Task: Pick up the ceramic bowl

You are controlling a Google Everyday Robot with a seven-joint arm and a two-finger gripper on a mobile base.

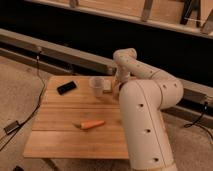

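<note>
Right of the white cup (96, 85): the tool (114, 86) sits low at the worktop (65, 135), just beside the cup, by the far edge of the boards.
Tool state: cannot be told; the wrist covers that spot.
Ceramic bowl: not made out on its own; the patch just right of the white cup, where it would have to be looked for, is taken up by the tool and wrist, and contact cannot be judged.
Arm (145, 115): white and thick-jointed, standing as a broad column on the near right of the white cup. It hides the worktop's right side, then arches up behind the cup and bends down to the tool.
Phone (66, 88): black and flat, left of the white cup and apart from it, toward the far left corner.
Carrot (90, 124): orange, lying on its side, nearer the camera than the white cup and well apart from it.
Worktop surface: pale wooden boards laid side by side, their seams running left to right.
Floor: grey and speckled on all sides, with a small dark box (11, 126) lying well to the left of the white cup.
Behind the white cup: a long grey rail (60, 52) crosses on a slant, a dark band runs above it, and light wooden planking (115, 7) fills the top.
</note>
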